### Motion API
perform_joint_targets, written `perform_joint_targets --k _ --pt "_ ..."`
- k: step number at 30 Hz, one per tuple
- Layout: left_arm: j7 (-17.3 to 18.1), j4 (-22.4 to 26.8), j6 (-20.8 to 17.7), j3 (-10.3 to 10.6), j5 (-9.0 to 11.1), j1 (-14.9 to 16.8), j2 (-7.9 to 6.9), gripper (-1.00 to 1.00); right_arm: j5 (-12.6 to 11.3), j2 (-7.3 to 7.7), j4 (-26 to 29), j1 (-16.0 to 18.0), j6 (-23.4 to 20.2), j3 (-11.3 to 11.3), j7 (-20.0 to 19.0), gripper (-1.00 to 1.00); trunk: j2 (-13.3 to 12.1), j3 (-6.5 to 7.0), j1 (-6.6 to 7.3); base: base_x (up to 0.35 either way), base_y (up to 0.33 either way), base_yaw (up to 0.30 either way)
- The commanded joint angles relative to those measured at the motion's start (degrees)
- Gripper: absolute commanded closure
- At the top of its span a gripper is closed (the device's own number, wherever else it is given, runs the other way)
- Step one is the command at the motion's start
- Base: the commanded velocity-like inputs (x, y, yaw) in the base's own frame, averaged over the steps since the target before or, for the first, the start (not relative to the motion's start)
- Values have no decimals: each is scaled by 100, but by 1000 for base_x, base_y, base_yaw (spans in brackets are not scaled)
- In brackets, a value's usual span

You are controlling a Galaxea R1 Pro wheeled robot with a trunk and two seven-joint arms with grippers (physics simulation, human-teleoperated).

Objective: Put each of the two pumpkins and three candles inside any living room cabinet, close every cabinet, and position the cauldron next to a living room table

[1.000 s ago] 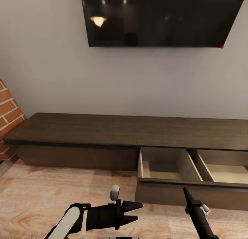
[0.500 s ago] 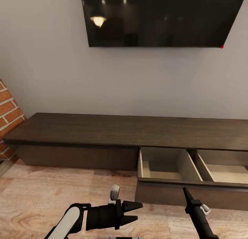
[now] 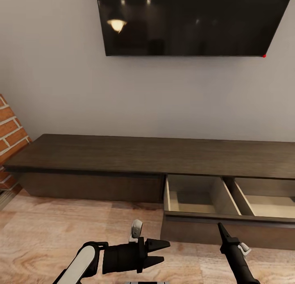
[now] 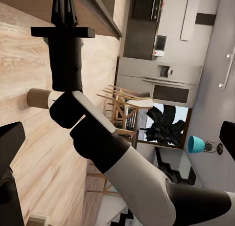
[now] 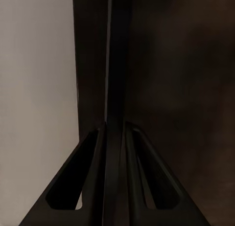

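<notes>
The long dark-brown cabinet runs along the wall. Its right drawer is pulled out, and both pale beige compartments look empty. My left gripper hovers open above the floor, left of the drawer front, with nothing between its fingers. My right gripper is shut on nothing and points up just before the drawer's front panel; its closed fingers face the dark wood. The left wrist view shows that shut right gripper too. Pumpkins, candles, cauldron and table are out of view.
A large black TV hangs on the grey wall above the cabinet. A brick wall stands at the left end. Bare wood floor lies before the closed left cabinet fronts. Wooden chairs and a fridge stand off to the side.
</notes>
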State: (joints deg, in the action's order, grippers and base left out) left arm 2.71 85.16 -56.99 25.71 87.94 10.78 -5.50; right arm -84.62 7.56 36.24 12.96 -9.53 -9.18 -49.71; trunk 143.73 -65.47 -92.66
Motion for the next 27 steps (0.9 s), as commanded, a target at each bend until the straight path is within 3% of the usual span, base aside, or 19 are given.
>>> perform_joint_targets --k 1,27 --pt "28 1 -5 4 -23 3 -4 -100 -134 5 -5 4 -68 -259 -12 100 2 -4 1 0 0 0" --pt "28 1 -5 -1 -22 3 -4 -100 -135 8 -170 4 -91 -269 -5 100 2 -4 1 -65 0 0"
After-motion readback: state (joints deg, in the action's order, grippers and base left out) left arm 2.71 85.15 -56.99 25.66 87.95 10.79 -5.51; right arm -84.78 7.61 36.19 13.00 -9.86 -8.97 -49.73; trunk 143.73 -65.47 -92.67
